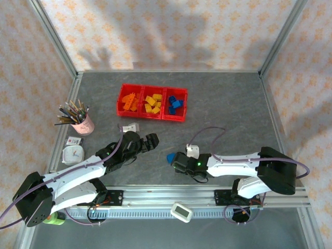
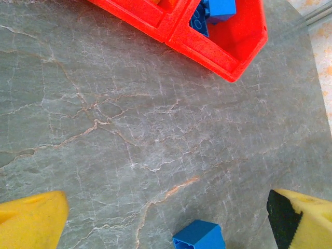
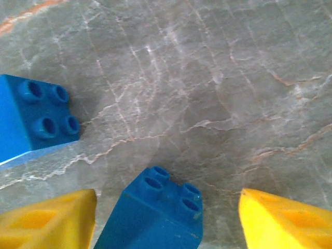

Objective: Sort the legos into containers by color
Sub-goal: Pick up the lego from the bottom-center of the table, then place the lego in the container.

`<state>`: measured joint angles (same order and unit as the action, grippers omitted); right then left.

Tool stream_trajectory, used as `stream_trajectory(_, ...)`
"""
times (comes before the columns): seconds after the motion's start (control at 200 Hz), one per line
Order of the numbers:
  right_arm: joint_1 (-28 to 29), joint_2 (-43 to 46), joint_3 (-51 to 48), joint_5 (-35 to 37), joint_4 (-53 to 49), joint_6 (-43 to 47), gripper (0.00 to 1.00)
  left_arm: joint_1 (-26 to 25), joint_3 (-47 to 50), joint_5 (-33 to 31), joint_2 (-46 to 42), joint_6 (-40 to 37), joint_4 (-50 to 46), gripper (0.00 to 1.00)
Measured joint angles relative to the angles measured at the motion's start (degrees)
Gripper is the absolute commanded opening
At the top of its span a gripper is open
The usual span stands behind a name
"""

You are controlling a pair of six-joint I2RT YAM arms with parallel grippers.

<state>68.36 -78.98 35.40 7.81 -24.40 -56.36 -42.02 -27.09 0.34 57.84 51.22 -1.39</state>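
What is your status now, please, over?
Left gripper jaws open, empty. Right gripper jaws open around blue lego brick, not clamped. Second blue brick beside it. Nothing in the way.

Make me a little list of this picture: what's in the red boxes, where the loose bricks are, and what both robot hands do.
Tray: red plastic three-bin tray, far side of the grey stone-look table
Left bin: orange bricks
Middle bin: yellow bricks
Right bin: blue bricks
Right gripper: open around the first loose blue brick, not yet squeezing
Second loose blue brick: beside it on the table
Left gripper: open, empty
Also: pink cup of pencils, left side
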Motion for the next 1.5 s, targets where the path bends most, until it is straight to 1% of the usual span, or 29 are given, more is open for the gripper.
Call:
stream_trajectory(0.25,0.02,0.2,-0.26,1.11,-0.94,-0.26,0.43,0.0,0.0,-0.26,0.02,-0.02,0.55,0.99)
stream_trajectory(0.335,0.09,0.31,-0.26,1.79,-0.98,0.55,0.38,0.0,0.0,-0.42,0.02,-0.02,0.7,0.99)
stream_trajectory(0.496,0.07,0.59,0.09,3.26,-1.44,1.7,0.33,0.0,0.0,-0.44,0.02,-0.02,0.74,0.99)
stream_trajectory(0.656,-1.42,2.54,1.4,4.74,-2.14,3.85,0.31,0.0,0.0,-0.79,0.02,-0.04,0.76,0.99)
stream_trajectory(0.796,-5.27,5.53,2.99,5.27,-1.86,7.58,0.31,0.0,-0.2,-1.36,0.02,-0.28,0.68,0.99)
stream_trajectory(0.956,-12.04,5.75,7.54,4.92,-0.76,14.86,0.31,0.31,-2.62,-2.43,0.02,-1.36,-0.57,0.99)
stream_trajectory(1.076,-17.27,2.51,13.68,4.74,1.22,21.07,0.31,1.99,-4.28,-2.27,0.02,-2.32,-0.57,0.99)
stream_trajectory(1.191,-20.63,-2.12,19.32,4.37,3.98,25.99,0.31,5.05,-4.98,-1.86,0.04,-3.43,-0.55,0.99)
stream_trajectory(1.376,-25.07,-13.81,31.04,3.5,6.93,32.65,0.31,10.25,-6.8,-0.09,1.84,-5.29,-0.48,0.99)
stream_trajectory(1.497,-27.78,-21.51,38.4,2.6,8.44,35.69,0.32,12.39,-7.8,0.85,2.43,-6.36,-0.44,0.99)
